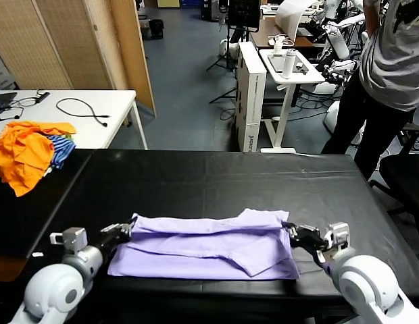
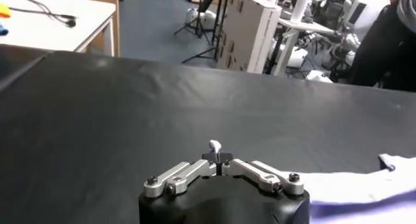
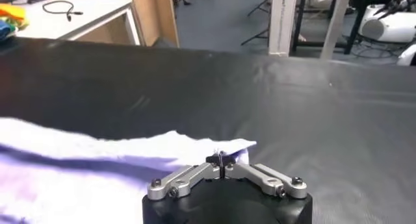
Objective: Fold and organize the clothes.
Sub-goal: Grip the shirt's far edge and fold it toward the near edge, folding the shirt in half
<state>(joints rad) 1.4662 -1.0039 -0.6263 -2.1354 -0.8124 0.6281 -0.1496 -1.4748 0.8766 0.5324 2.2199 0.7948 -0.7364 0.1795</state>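
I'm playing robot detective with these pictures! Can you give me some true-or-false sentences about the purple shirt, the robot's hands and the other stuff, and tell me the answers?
1. The lavender T-shirt lies on the black table. True.
2. The T-shirt is spread out flat with both sleeves showing. False: it is folded into a long band.
3. The left gripper is at one end of the shirt and the right gripper at the other. True.
4. The orange clothes sit on top of the lavender shirt. False: they are piled far off, at the table's left edge.
5. A person stands beyond the table on the right. True.
6. The black cable lies on the black table. False: it lies on the white table.
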